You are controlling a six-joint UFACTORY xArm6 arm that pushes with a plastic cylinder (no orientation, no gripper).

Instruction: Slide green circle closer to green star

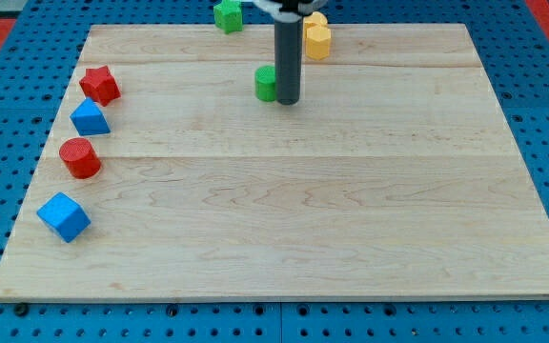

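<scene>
The green circle (266, 83) sits near the top middle of the wooden board. My tip (287, 100) is right against its right side, touching or nearly touching it. The green star (227, 15) lies at the board's top edge, up and to the left of the green circle, a short gap away.
A yellow hexagon (317, 41) sits right of the rod, with another yellow block (316, 19) partly hidden behind it. Along the left edge are a red star (99, 85), a blue triangle (90, 117), a red circle (80, 157) and a blue cube (64, 216).
</scene>
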